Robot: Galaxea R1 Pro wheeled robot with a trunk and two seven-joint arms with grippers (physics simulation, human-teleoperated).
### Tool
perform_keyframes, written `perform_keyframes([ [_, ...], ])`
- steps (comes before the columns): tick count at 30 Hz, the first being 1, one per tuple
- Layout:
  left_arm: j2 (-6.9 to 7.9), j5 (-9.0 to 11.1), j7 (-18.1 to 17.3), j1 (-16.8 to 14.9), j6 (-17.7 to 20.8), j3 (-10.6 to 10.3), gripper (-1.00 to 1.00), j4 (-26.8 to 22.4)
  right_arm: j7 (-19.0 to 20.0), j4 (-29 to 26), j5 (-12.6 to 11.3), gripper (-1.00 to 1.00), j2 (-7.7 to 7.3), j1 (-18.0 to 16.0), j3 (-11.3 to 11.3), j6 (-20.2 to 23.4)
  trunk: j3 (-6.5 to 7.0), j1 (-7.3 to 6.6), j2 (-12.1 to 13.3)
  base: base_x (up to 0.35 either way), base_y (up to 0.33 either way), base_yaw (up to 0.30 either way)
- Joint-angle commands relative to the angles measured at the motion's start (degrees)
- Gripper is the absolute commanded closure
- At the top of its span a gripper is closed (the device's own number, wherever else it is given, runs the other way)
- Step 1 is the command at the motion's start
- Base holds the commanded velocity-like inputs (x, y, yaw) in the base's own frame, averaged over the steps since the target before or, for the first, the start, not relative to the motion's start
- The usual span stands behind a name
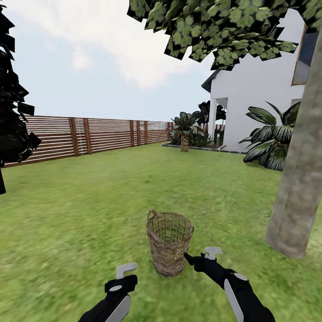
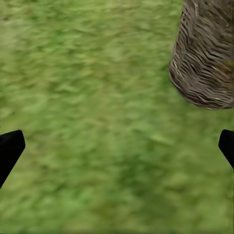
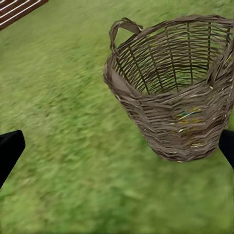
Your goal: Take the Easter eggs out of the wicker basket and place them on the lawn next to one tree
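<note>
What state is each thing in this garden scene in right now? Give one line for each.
wicker basket: upright on the lawn, open-topped
Easter eggs: inside the basket, glimpsed as colours through the weave
left hand: open, empty, above grass
right hand: open, empty, beside the basket
tree: standing, leaning slightly, right of the basket

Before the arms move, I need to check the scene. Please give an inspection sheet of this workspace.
Surface: wide bright green grass lawn, no stones seen.
Job's things: tan open-weave wicker basket stands upright on the lawn; yellow and blue-green colour glints through its weave in the right wrist view, eggs not clearly seen. Thick mottled grey-brown tree trunk stands right of the basket.
Clutter: nothing seen.
Grippers: left gripper open, empty; right gripper open beside the basket.
Cables: nothing seen.
Surroundings: brown slatted fence, white house.
</note>
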Motion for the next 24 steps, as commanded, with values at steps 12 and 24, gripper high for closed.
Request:
perform_keyframes([
  [12,0.04,0.23,0.34,-0.05,0.24,-0.22,-1.00,-0.09,0.38,-0.06,-0.43,-1.00,0.07,-0.03,-0.25,0.48,2.09,-2.65,4.79,0.000,0.000,0.000],
  [24,0.09,0.24,0.25,-0.05,0.27,-0.22,-1.00,-0.09,0.37,0.00,-0.45,-1.00,0.07,-0.03,-0.25,0.45,4.24,-5.29,9.61,0.000,0.000,0.000],
])
